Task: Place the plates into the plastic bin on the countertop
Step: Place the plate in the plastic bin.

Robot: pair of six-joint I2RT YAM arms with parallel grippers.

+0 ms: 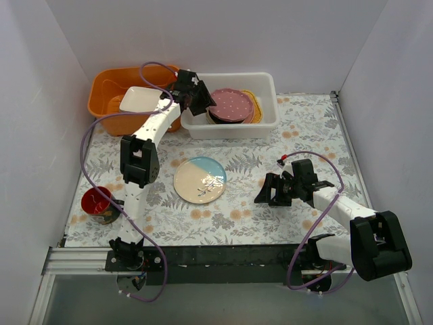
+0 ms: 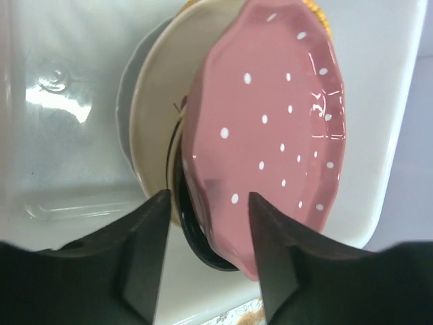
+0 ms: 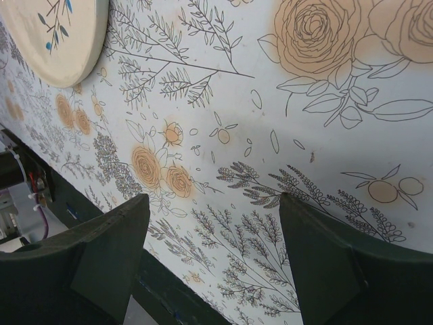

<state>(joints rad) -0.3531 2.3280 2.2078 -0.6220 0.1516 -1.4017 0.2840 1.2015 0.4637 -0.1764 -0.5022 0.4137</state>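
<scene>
Top external view showed the pink dotted plate (image 1: 230, 105) lying on a stack of plates inside the plastic bin (image 1: 269, 82). The left gripper (image 1: 201, 101) hung over the bin's left part, its fingers (image 2: 145, 250) parted, the pink plate's edge showing between them. In front of the bin, the cream-and-light-blue plate (image 1: 200, 179) lay flat on the countertop (image 1: 270, 152). Farther in front and to the right of the bin, the right gripper (image 1: 265, 193) was spread wide over the countertop, holding nothing.

Right gripper (image 3: 213, 200) hung low over the flowery counter (image 3: 298, 128), fingers spread wide, just print between them. Cream plate (image 3: 54, 34) lay partly in view, counter's edge nearby.
</scene>
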